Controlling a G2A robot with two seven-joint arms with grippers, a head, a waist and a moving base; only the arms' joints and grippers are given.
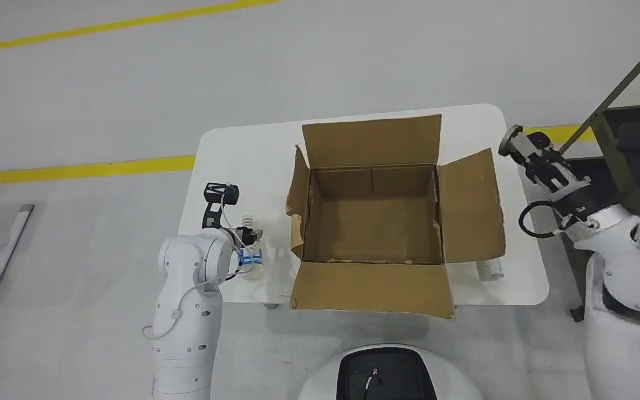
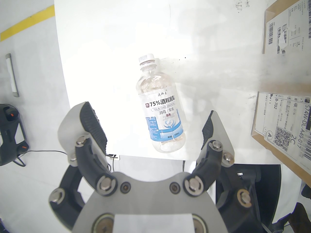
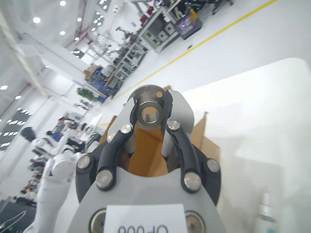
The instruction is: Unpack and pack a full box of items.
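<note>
A clear bottle [image 2: 159,107] with a white cap and a blue-and-white label lies on its side on the white table [image 2: 121,25], near the table's front left corner; it is small in the top view [image 1: 250,257]. My left gripper [image 2: 149,112] hangs open just above the bottle, one finger on each side, touching nothing. The cardboard box [image 1: 372,215] stands in the middle of the table with all flaps open and a bare floor inside. My right gripper [image 3: 150,109] is shut on a short metal cylinder [image 3: 148,112] and is held up past the table's far right corner [image 1: 520,143].
A small white cylinder [image 1: 490,268] lies by the box's right flap near the front edge. The box's labelled left flaps [image 2: 286,78] lie close to the bottle. A grey bar [image 2: 12,75] and a black controller [image 2: 9,132] lie on the floor left of the table.
</note>
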